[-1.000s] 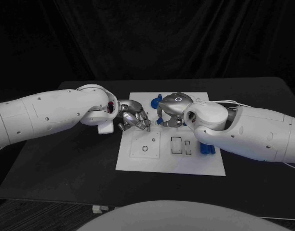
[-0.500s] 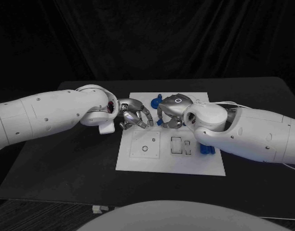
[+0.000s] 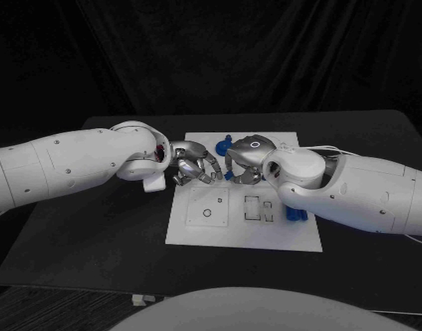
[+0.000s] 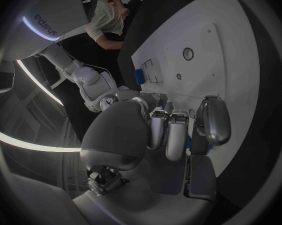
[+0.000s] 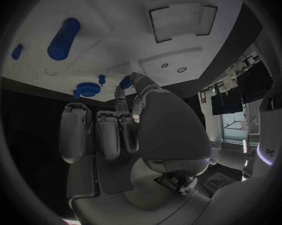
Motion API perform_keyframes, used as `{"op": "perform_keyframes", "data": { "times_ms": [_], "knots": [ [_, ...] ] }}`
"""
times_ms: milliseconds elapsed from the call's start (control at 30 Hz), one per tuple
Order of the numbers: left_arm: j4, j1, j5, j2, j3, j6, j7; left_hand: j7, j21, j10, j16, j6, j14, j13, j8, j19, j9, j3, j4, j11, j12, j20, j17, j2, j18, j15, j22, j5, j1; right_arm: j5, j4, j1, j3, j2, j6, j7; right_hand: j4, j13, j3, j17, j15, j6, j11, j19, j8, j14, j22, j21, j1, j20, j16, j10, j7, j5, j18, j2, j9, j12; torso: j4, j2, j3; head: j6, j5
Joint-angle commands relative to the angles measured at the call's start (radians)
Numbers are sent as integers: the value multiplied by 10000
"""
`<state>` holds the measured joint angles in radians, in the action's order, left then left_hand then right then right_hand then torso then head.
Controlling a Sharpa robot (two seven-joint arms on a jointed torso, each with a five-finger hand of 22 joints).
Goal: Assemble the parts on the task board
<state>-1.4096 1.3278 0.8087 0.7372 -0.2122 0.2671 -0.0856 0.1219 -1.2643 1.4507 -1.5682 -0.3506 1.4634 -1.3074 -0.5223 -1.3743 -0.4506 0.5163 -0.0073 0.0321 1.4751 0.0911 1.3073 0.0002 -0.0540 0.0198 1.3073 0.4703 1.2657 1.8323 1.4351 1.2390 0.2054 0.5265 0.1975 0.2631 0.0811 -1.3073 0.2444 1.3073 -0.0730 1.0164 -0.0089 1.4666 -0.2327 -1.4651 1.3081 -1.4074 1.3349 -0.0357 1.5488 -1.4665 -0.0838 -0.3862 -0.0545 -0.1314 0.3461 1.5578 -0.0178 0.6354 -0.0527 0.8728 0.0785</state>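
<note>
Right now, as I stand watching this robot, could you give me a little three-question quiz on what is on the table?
1. True or false: the left hand and the right hand are both over the white task board.
2. The gear near the hands is: A red, B blue, C green.
3. Fill in: in the head view, the blue cylinder lies at the board's ___ edge.
Key: 1 true; 2 B; 3 right.

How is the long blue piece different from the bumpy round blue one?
The long blue piece is a smooth, thick cylinder; the round blue one is a flatter gear with a toothed rim. The cylinder looks bigger. The gear sits nearer the task board's edge. Both are blue.
</note>
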Motion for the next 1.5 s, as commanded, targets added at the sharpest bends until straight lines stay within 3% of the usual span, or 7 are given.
{"op": "perform_keyframes", "data": {
  "times_ms": [33,367,433,1500],
  "knots": [
    [17,-15,-50,-52,8,172,211,-81,27,5,-26,151,1074,-1536,140,-3,175,110,18,-88,-67,-79,2635,-89,-204,91,1656,-39,-17,35,12,-26,-6,-5,106,51,-1,-2276,36,2102,81,-34,75,233,-7,-922,2077,46,14,-70,-25,-849,62,-18,134,59,17,-19,-4,0,-2,-2,-2],
    [95,-16,-50,-128,8,399,130,-159,67,-2,-26,433,1074,-1518,491,21,640,193,45,-150,-71,-130,2635,-131,-211,145,1645,-72,-46,35,17,-28,-6,-5,171,31,-3,-2270,38,2099,86,-41,82,231,2,-921,2076,50,15,-76,-26,-845,55,-14,133,61,19,-22,-4,1,1,-2,-11],
    [116,-16,-50,-146,8,442,111,-142,71,-11,-26,558,1074,-1506,824,21,984,213,56,-146,-78,-139,2635,-139,-210,148,1644,-82,-58,35,23,-28,-6,-2,191,21,-3,-2270,38,2099,86,-41,82,231,2,-921,2076,50,15,-76,-26,-845,55,-14,133,61,19,-22,-3,0,2,-2,-13],
    [398,-66,-50,-296,8,486,-137,-195,169,-104,-26,602,1074,-1424,1200,87,1441,260,71,-165,-151,-140,2635,-139,-228,150,1617,-89,-74,35,166,-28,-6,-43,362,-128,-11,-2253,37,2084,100,-55,96,234,22,-917,2078,43,15,-90,-33,-836,41,-8,135,58,28,-29,-5,-1,1,-2,44]
  ]
}}
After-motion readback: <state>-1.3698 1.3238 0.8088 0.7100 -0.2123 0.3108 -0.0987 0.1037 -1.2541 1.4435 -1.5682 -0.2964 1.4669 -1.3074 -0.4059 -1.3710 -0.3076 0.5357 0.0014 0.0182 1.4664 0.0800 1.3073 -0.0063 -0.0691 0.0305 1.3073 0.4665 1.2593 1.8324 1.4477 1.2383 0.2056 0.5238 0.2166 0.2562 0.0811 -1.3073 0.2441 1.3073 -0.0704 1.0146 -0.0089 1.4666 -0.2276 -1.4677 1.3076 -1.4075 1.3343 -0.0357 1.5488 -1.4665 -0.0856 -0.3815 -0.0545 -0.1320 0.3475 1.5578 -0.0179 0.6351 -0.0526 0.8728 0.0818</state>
